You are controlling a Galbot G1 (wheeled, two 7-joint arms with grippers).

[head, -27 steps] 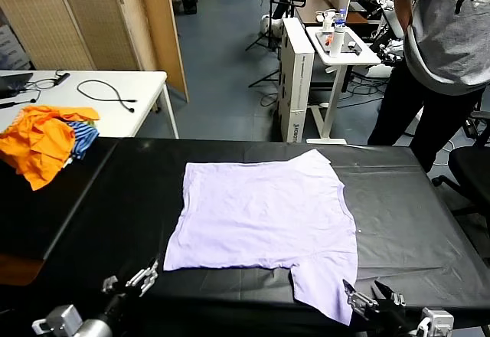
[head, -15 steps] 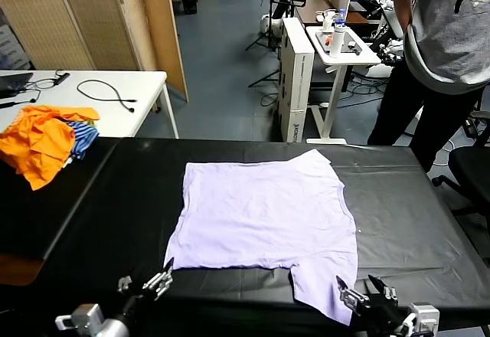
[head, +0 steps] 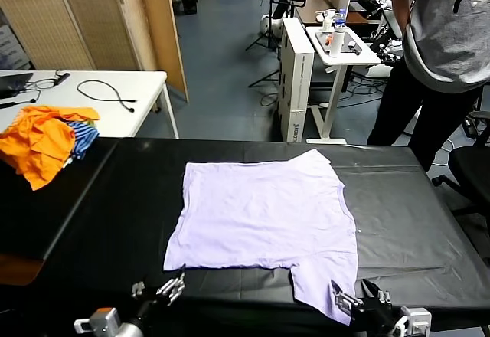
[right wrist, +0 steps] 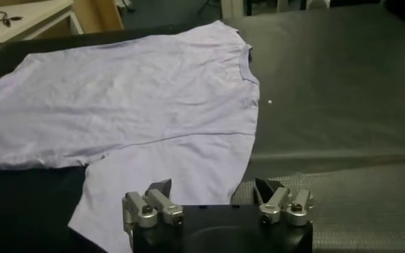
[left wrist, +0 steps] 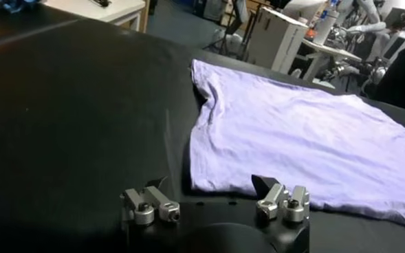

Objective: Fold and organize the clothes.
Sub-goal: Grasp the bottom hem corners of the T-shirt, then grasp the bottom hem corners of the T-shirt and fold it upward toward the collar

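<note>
The clothes are one pale lavender t-shirt (head: 260, 211) lying flat on the black table (head: 115, 199), hem to the left, collar to the right. One sleeve (head: 325, 276) reaches toward the near edge. My left gripper (head: 162, 288) sits low at the near edge, just short of the shirt's near left hem corner. In the left wrist view the shirt (left wrist: 291, 130) starts right beyond the left gripper (left wrist: 209, 184), which is open and empty. My right gripper (head: 351, 300) hovers open at the near sleeve; in its wrist view the right gripper (right wrist: 214, 185) straddles the sleeve's edge on the shirt (right wrist: 140, 89).
A heap of orange and blue-striped garments (head: 42, 142) lies at the far left. Behind it stands a white table (head: 115, 96) with a cable. A person (head: 444, 46) stands at the back right beside a white cart (head: 337, 46), with a chair (head: 471, 172) close by.
The left gripper has slid right along the near edge toward the shirt's hem corner. The right gripper has shifted left toward the near sleeve. The shirt has not moved.
</note>
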